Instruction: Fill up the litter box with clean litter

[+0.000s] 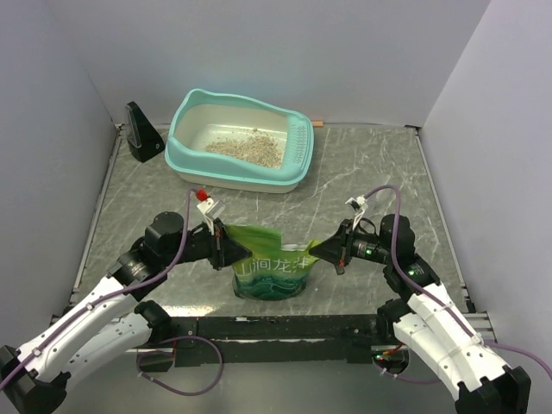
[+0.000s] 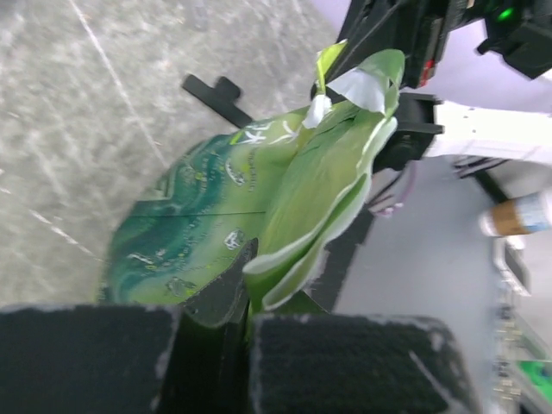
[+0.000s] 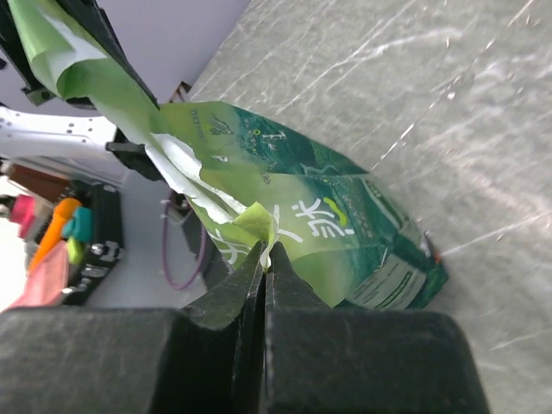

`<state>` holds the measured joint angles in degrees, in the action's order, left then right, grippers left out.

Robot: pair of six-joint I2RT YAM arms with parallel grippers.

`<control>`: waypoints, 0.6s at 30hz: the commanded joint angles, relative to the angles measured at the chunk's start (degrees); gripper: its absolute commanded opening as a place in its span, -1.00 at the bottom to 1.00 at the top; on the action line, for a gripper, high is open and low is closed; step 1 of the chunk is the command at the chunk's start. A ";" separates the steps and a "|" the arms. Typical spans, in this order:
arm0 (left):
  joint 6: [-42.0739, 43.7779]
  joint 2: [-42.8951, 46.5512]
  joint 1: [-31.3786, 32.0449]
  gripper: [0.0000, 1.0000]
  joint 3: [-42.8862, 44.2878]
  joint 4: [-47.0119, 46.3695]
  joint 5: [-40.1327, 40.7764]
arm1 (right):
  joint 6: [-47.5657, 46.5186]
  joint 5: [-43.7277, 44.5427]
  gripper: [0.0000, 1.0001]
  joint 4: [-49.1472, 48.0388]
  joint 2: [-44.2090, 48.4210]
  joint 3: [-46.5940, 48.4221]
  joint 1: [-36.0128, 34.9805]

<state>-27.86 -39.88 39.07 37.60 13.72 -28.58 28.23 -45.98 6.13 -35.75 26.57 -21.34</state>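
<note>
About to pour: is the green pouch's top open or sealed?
Open. The pouch gapes at its top, pale lining showing; left end effector and right end effector pinch opposite sides.

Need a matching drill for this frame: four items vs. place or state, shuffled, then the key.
Items
1. litter box
2. clean litter
3. green pouch
4. black wedge

Place or state
A. beige patch lying inside the box
B. near side, top corners pinched from left and right
C. far side, turquoise rim, cream inside
D. far left corner, beside the box

Pairs: 1-C, 2-A, 3-B, 4-D
</note>
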 commanded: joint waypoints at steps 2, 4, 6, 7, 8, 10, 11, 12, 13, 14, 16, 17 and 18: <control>-9.84 3.31 -1.19 -0.98 -2.00 -3.00 -3.85 | 4.29 0.29 -1.00 10.12 0.76 0.33 2.36; -13.00 5.24 -1.28 -0.98 -2.71 -1.68 -4.64 | 6.48 -1.74 -1.00 10.30 1.29 -0.20 3.06; -15.98 7.17 -1.54 -0.98 -3.68 -0.71 -5.26 | 7.54 -4.47 -1.00 10.65 0.86 -0.37 3.41; -16.70 7.44 -1.71 -0.98 -3.85 1.21 -6.04 | 7.54 -5.26 -1.00 11.53 0.51 -0.46 3.50; -17.49 7.79 -1.80 -0.98 -3.94 2.53 -6.31 | 7.63 -5.96 -1.00 11.62 0.24 -0.46 3.68; -19.86 7.71 -1.89 -0.98 -3.94 6.73 -7.36 | 7.72 -7.98 -1.00 12.15 -0.64 -0.90 3.94; -21.17 7.54 -2.07 -0.98 -3.94 8.07 -7.37 | 7.98 -8.51 -1.00 11.89 -0.55 -1.69 3.94; -21.97 7.62 -2.07 -0.98 -4.20 9.04 -7.46 | 9.11 -10.00 -1.00 11.28 -0.46 -2.22 4.03; -23.20 7.88 -2.15 -0.98 -4.82 9.66 -8.24 | 9.73 -10.62 -1.00 10.49 -0.38 -2.74 4.12; -26.17 8.23 -2.33 -0.98 -6.74 9.58 -8.86 | 10.44 -11.23 -1.00 10.22 -0.38 -3.71 4.12; -29.52 9.64 -2.59 -0.98 -11.03 8.62 -11.04 | 11.58 -12.21 -1.00 10.48 -0.38 -4.50 4.20; -33.28 10.95 -2.86 -0.98 -12.63 6.69 -11.84 | 11.85 -12.29 -1.00 10.57 -0.20 -5.29 4.20; -34.88 11.66 -3.12 -0.98 -14.21 5.63 -12.55 | 12.46 -12.56 -1.00 10.74 -0.03 -5.65 4.12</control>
<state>-52.36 -31.90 37.56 29.39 16.58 -36.84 38.35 -58.85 13.06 -35.88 23.66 -18.55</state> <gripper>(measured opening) 0.021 0.006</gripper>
